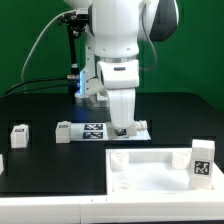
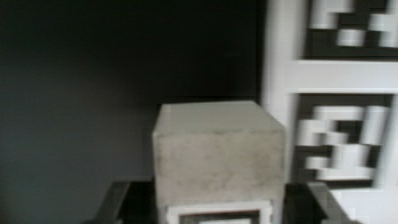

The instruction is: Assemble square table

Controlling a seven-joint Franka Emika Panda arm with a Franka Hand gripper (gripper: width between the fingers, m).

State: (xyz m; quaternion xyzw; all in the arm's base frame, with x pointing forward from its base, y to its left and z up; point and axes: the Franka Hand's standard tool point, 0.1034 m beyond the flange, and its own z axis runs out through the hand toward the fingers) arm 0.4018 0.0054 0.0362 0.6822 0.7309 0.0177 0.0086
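Leg (image 2: 217, 140) sits w/in end effector (image 2: 217, 205), clenched; loose grip would let it twist, slip

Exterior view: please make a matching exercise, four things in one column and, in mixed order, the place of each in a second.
Things:
1 square panel
2 tool
3 lone leg
4 upright leg

Places:
A exterior view's left, apart from the rest
B in the foreground
C by the panel's corner, exterior view's right
D down at the marker board's edge

Pairs: 1-B; 2-D; 3-A; 4-C
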